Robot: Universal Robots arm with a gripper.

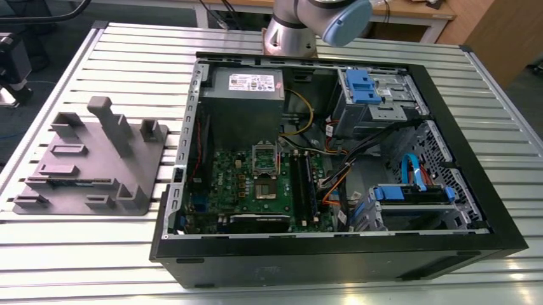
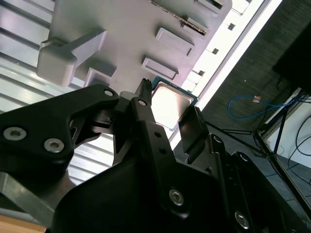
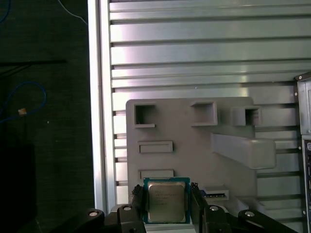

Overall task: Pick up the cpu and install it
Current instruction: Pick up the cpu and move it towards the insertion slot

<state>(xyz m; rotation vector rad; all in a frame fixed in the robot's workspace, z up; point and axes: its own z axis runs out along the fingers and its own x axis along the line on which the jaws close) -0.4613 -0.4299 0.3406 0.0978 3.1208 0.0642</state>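
First wrist view: cpu (image 3: 166,202) inside tool (image 3: 166,194) (clasped).

In the second wrist view the fingers (image 2: 148,121) of the gripper (image 2: 169,99) hide two sides of the cpu (image 2: 170,104), and the tray (image 2: 121,29) runs off the picture's edge. In the first wrist view they cover part of the tray, and the computer case (image 3: 305,111) is a sliver at the edge. In the exterior view the arm (image 1: 309,25) is cut off by the top edge, and the motherboard socket (image 1: 266,162) is too small to tell what lies in it.
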